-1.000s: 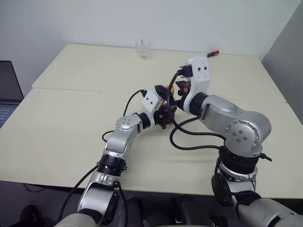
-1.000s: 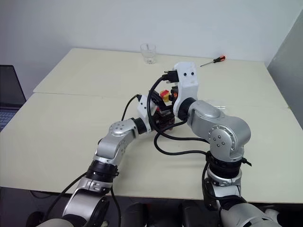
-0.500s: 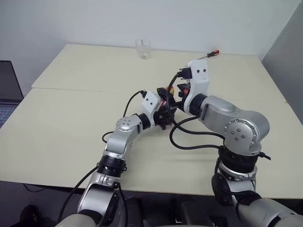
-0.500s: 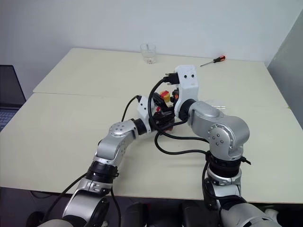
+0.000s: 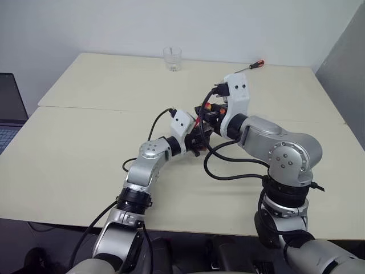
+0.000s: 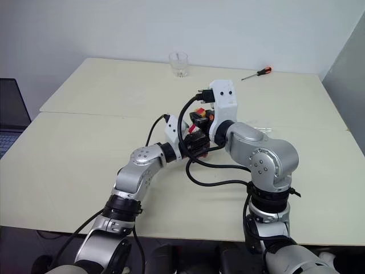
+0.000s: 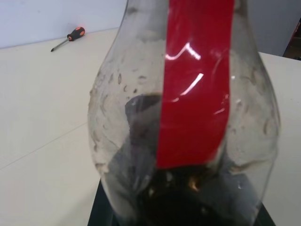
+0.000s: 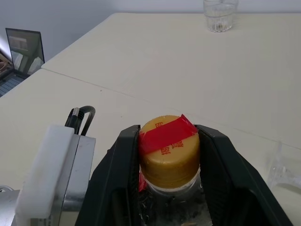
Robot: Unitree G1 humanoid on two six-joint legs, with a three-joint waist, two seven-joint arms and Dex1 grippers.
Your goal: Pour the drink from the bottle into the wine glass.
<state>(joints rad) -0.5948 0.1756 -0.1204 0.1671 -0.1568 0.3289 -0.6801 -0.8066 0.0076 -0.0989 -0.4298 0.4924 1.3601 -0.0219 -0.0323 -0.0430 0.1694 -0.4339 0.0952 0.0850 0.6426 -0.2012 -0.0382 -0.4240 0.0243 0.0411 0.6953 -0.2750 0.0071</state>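
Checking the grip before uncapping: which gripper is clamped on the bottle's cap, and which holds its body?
The right gripper pinches the yellow cap; the left gripper holds the bottle lower, around its round body.

Ahead of me the pale cream worktop [image 5: 74,142] runs wide, made of two slabs that meet along a thin seam crossing it from side to side. Near its far edge a short clear tumbler [image 5: 172,59] stands upright (stemless, with nothing I can make out inside it). Well off to the right of that, also close to the far edge, a screwdriver [image 5: 252,65] with a red and black handle lies flat on the surface. Off the left side of the worktop sits an open laptop [image 5: 10,111], its screen dark.
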